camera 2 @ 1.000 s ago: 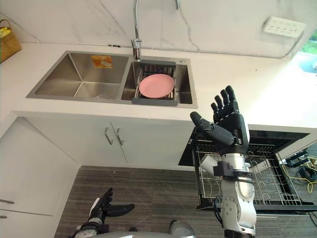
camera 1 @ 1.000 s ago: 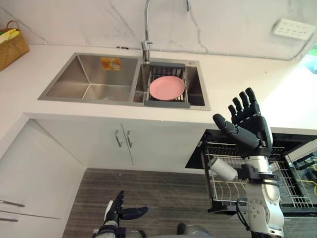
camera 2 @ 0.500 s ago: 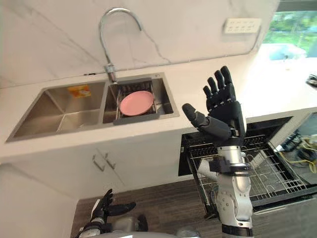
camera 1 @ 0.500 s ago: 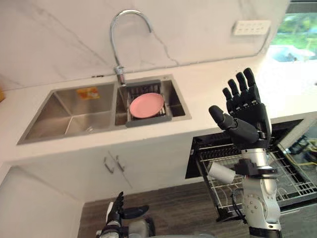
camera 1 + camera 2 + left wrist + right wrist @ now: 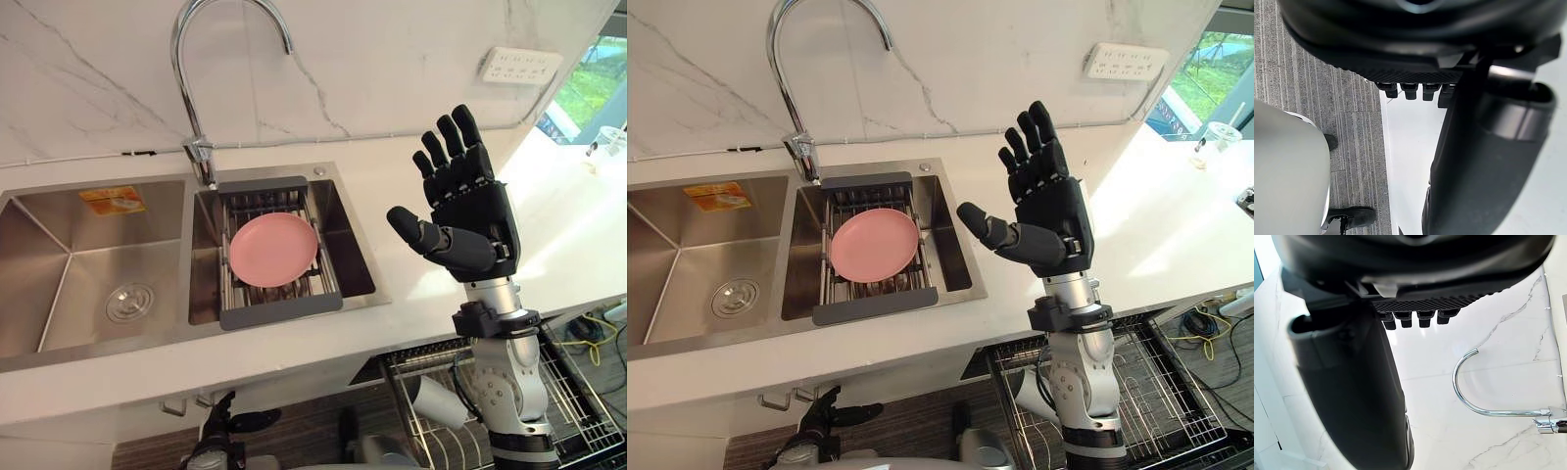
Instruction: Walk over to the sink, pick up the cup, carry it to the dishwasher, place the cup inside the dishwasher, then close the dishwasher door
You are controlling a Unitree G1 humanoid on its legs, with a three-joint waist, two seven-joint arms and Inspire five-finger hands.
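Lowest and nearest, the left robot hand (image 5: 227, 433) hangs over the striped floor (image 5: 1352, 122) in front of the cabinets, fingers loose and straight, holding nothing. A little further, the cup (image 5: 439, 403) lies on its side in the dishwasher rack (image 5: 580, 384), which is pulled out below the desk's front edge; the cup sits at the rack's left end, partly behind the right forearm.

Above the rack the right robot hand (image 5: 468, 223) is raised over the white desk (image 5: 554, 230), palm turned toward the sink, fingers spread straight up and thumb out to the side (released, with nothing in it).

To its left the steel sink (image 5: 49, 264) has 2 basins. The right one carries a grey-framed drainer (image 5: 279, 313) with a pink plate (image 5: 273, 250) lying flat on it. The left one shows a drain (image 5: 129, 302) and an orange sticker (image 5: 113, 199) on its back wall.

Behind the divider rises the curved faucet (image 5: 196, 59), against a marble wall with a white socket (image 5: 519, 66) at the far right.
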